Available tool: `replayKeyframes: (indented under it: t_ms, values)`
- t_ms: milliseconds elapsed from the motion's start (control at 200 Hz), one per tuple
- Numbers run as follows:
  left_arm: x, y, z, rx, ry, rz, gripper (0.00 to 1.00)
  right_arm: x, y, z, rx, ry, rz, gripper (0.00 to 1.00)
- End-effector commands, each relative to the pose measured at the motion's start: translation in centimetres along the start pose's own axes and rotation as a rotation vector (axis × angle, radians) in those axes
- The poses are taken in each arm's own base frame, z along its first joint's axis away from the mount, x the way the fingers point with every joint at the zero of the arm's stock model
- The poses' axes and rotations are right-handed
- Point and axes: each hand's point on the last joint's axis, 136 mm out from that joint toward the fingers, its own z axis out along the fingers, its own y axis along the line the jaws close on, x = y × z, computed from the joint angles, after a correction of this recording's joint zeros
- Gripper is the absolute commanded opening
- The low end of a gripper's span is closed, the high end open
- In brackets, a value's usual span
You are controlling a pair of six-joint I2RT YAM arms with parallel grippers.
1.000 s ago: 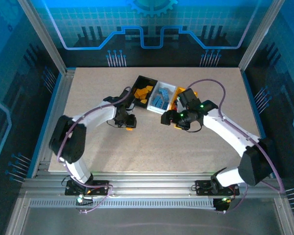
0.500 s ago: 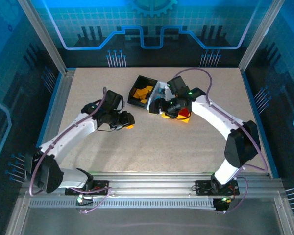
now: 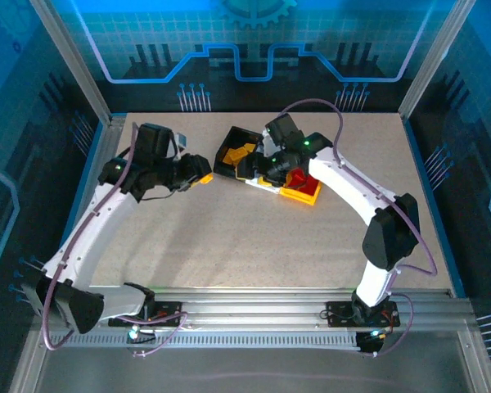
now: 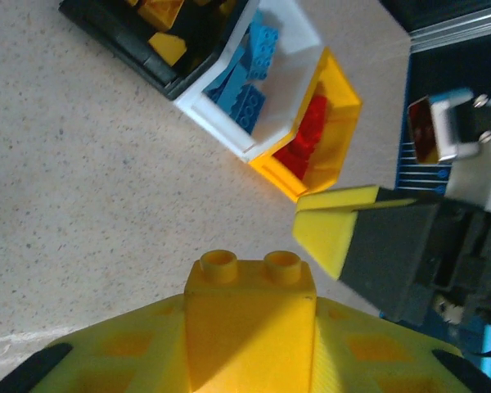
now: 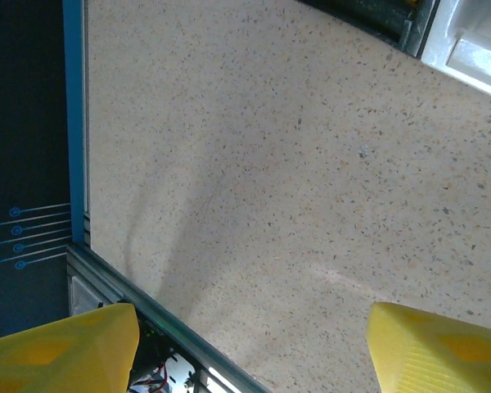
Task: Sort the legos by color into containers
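My left gripper is shut on a yellow-orange lego, held above the table to the left of the containers. In the left wrist view that two-stud lego sits between my yellow fingers. Beyond it stand the black container with yellow legos, the white container with blue legos, and the yellow container with red legos. My right gripper hangs open over the white container, nothing between its fingers.
From above, the black container and the yellow container flank my right wrist. The right wrist view looks down on bare speckled table, its blue left edge rail and a metal frame.
My left arm has risen almost straight up with the yellow-orange lego in its grip. My right arm has moved left over the containers, uncovering the yellow one.
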Motion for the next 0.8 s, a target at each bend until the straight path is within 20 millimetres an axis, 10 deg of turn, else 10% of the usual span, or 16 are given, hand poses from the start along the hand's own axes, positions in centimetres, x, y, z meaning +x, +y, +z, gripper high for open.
replayKeyframes:
  t_ms: [0,795]
  values:
    - [-0.9,-1.6,-0.4,0.074,0.038,0.016,0.36,0.6,1.0,-2.6,0.041,-0.023,0.019,0.75]
    - [-9.2,-3.8,7.9,0.246,0.019,-0.003,0.36,4.1,2.5,-11.2,0.192,-0.197,0.042,0.75]
